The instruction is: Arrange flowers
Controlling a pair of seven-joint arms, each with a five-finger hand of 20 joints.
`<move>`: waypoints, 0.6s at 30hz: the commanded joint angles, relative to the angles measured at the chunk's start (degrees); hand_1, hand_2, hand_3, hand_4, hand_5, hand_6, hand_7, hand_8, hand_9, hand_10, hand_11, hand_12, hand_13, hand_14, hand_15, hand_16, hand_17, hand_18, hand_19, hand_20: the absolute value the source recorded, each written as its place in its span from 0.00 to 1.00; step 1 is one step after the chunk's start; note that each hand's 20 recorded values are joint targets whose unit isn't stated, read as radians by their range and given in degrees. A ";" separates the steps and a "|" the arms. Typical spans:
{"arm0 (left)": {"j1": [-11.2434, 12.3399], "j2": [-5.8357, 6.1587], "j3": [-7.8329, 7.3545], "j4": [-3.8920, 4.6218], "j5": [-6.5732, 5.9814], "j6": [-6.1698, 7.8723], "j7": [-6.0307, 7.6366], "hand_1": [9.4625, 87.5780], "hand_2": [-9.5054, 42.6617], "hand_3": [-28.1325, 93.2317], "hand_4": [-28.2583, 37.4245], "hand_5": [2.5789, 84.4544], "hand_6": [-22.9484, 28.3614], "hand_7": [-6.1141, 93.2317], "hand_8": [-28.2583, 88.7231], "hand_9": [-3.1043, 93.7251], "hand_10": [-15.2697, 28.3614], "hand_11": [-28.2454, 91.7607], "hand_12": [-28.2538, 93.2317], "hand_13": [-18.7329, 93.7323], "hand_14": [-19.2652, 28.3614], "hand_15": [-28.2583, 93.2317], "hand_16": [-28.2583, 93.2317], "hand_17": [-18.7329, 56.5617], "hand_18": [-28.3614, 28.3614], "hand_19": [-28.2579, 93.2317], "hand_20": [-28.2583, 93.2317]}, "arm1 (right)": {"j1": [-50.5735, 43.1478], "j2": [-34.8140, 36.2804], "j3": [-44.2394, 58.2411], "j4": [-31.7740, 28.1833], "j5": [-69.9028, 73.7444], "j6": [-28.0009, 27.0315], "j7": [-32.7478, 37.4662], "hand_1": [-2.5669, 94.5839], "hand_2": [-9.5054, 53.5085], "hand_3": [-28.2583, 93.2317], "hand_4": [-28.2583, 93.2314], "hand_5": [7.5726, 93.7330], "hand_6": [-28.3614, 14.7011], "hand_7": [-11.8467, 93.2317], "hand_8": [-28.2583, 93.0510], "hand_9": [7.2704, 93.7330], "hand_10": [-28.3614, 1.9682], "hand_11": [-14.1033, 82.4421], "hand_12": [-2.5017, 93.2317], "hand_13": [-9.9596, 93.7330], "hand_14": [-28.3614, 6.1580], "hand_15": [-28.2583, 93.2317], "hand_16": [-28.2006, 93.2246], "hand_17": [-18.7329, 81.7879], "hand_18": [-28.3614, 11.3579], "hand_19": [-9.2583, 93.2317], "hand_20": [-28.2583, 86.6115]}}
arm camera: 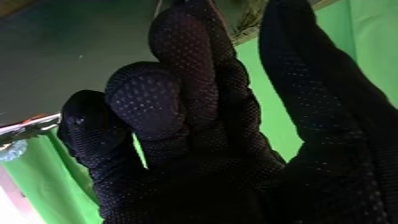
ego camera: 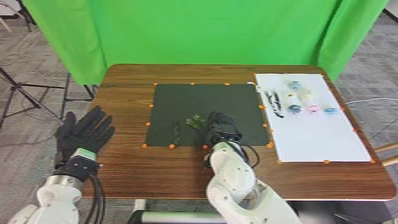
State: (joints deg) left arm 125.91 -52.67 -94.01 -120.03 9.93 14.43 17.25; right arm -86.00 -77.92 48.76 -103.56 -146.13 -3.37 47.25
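Green sprig (ego camera: 195, 121) on dark mat (ego camera: 173, 106), just left of right hand (ego camera: 225, 131), its fingers relaxed, empty, left hand (ego camera: 83, 134) at counter's (ego camera: 129, 110) left edge, fingers straight.

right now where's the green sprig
In the head view, the green sprig lies on the dark mat, close by the right hand, on that hand's left.

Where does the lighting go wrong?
Right wrist view: the right hand sinks to near black at the palm, against a bright green curtain; one corner burns out white. Head view: curtain fairly evenly lit, white mat bright, flowers still distinguishable.
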 commanded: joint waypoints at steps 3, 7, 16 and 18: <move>1.31 -0.35 -0.65 -0.39 -0.86 -0.74 1.40 0.23 0.43 0.81 0.00 0.48 0.55 0.27 0.14 0.37 0.62 0.41 0.29 0.36 0.65 0.50 0.13 0.18 0.67 0.49 0.28 | 0.15 4.13 2.29 -4.04 -2.65 5.05 1.40 0.42 0.00 0.83 0.07 0.74 0.51 0.38 0.17 0.80 0.38 0.59 0.37 0.81 0.46 0.78 0.53 0.66 0.06 1.00 0.64; 1.38 -0.37 -0.57 -0.45 -1.09 -0.72 1.71 0.23 0.44 0.81 0.00 0.48 0.55 0.27 0.14 0.37 0.62 0.41 0.29 0.37 0.65 0.50 0.13 0.18 0.67 0.49 0.28 | -0.02 4.69 2.19 -5.97 -1.27 5.23 -0.16 0.41 0.00 0.82 0.07 0.75 0.52 0.39 0.17 0.80 0.38 0.59 0.37 0.81 0.45 0.78 0.53 0.66 0.06 1.00 0.65; 2.19 -0.97 -1.01 -0.72 -0.94 -0.55 1.57 0.23 0.45 0.81 0.00 0.48 0.56 0.27 0.14 0.37 0.63 0.41 0.29 0.37 0.65 0.50 0.13 0.18 0.68 0.49 0.28 | -1.58 3.88 3.80 -4.62 1.66 -4.01 0.69 0.51 0.14 0.82 0.07 0.71 0.53 0.47 0.40 0.80 0.30 0.32 0.21 0.85 0.51 0.71 0.48 0.67 0.08 1.00 0.62; 2.51 -1.04 -1.19 -0.86 -1.01 -0.54 1.82 0.23 0.46 0.81 0.00 0.48 0.56 0.27 0.14 0.37 0.63 0.41 0.29 0.37 0.65 0.50 0.13 0.18 0.68 0.49 0.28 | -1.95 3.79 3.86 -4.57 1.65 -5.61 0.70 0.52 0.19 0.83 0.06 0.68 0.53 0.55 0.40 0.80 0.28 0.29 0.19 0.87 0.53 0.70 0.47 0.69 0.09 1.00 0.60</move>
State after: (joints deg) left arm 126.99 -53.06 -94.41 -120.17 9.29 14.22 18.71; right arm -86.52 -73.77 52.15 -108.76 -146.51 -4.72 47.07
